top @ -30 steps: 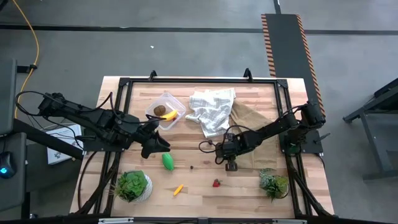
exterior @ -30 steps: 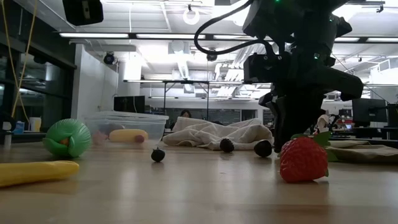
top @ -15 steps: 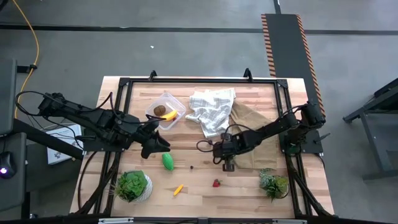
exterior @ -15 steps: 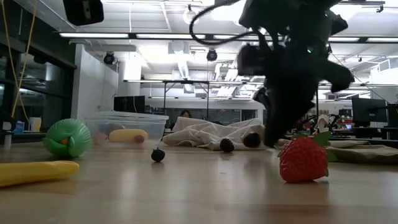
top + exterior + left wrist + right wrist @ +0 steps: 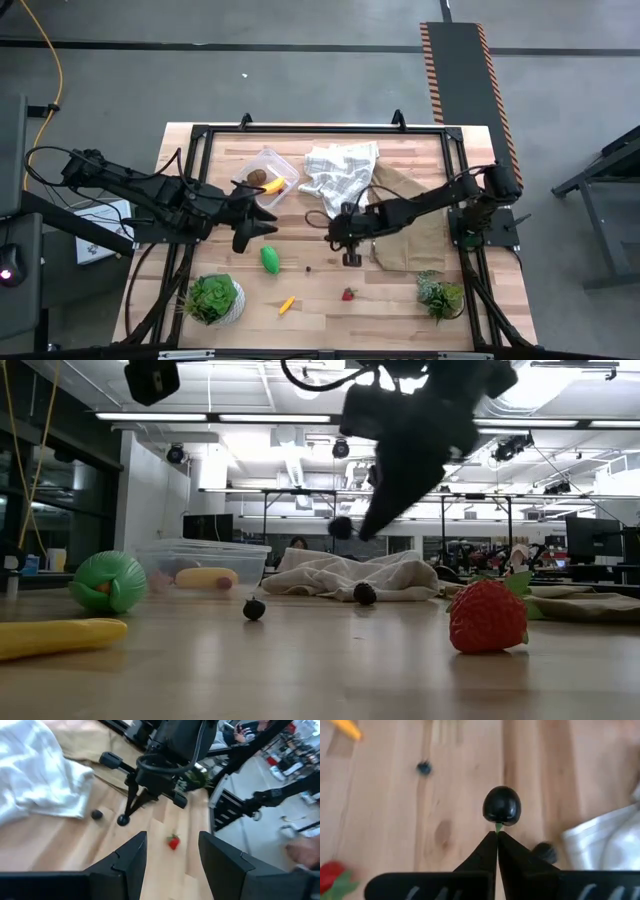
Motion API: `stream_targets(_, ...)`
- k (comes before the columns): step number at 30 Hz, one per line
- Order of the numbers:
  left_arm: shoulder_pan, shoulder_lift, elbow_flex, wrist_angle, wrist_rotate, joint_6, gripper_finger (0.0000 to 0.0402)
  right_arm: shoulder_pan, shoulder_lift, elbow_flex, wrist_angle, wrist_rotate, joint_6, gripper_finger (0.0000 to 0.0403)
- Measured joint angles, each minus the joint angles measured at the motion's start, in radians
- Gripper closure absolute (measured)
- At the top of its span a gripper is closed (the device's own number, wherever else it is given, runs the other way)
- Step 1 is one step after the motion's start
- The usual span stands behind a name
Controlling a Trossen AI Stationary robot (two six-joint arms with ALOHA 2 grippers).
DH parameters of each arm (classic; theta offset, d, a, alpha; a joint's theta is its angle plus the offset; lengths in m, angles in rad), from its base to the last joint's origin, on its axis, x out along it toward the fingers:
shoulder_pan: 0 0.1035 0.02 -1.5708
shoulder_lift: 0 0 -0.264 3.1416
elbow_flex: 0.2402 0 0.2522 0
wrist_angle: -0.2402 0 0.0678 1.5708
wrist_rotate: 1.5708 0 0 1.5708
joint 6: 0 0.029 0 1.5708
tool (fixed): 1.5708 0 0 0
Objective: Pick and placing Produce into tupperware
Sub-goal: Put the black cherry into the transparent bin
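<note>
Right wrist view: closed right pincer (image 5: 497, 836) pinches dark berry (image 5: 502, 805) by its stem.

Your right gripper (image 5: 350, 259) hangs above mid-table on an outstretched arm, its fingers (image 5: 496, 851) pinched tight together. Your left gripper (image 5: 266, 229) waits at the table's left, fingers (image 5: 127, 859) parted, holding nothing.

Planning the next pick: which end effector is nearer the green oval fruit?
Left. The left end effector hovers just beside the green fruit; the right end effector, pinching a dark berry, is farther across the table.
</note>
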Motion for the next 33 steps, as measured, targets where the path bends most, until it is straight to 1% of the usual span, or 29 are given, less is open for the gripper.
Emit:
stream_targets(8,0.000,0.000,0.000,0.000,-0.176,0.161,0.0236,-0.091,0.000,0.111,0.002,-0.026,0.013,0.0403)
stream_targets(12,0.000,0.000,0.000,0.000,-0.229,0.240,0.0236,-0.130,0.000,0.206,0.000,-0.081,0.066,0.0403)
stream_targets(15,0.000,0.000,0.000,0.000,-0.235,0.320,0.0236,-0.155,0.000,0.280,0.000,-0.147,0.109,0.0403)
stream_targets(20,0.000,-0.016,0.010,-0.002,-0.253,0.533,0.0236,-0.172,0.000,0.375,-0.012,-0.199,0.153,0.0403)
stream_targets(24,0.000,-0.016,0.053,-0.002,-0.321,0.770,0.0236,-0.171,0.000,0.417,-0.024,-0.231,0.184,0.0403)
stream_targets(27,0.000,-0.014,0.087,-0.017,-0.346,0.941,0.0236,-0.171,0.000,0.439,-0.024,-0.268,0.221,0.0403)
stream_targets(30,0.000,-0.013,0.103,-0.062,-0.353,1.029,0.0236,-0.170,0.000,0.453,-0.024,-0.289,0.246,0.0403)
stream_targets(33,0.000,-0.013,0.105,-0.105,-0.353,1.055,0.0236,-0.170,0.000,0.469,-0.023,-0.313,0.281,0.0403)
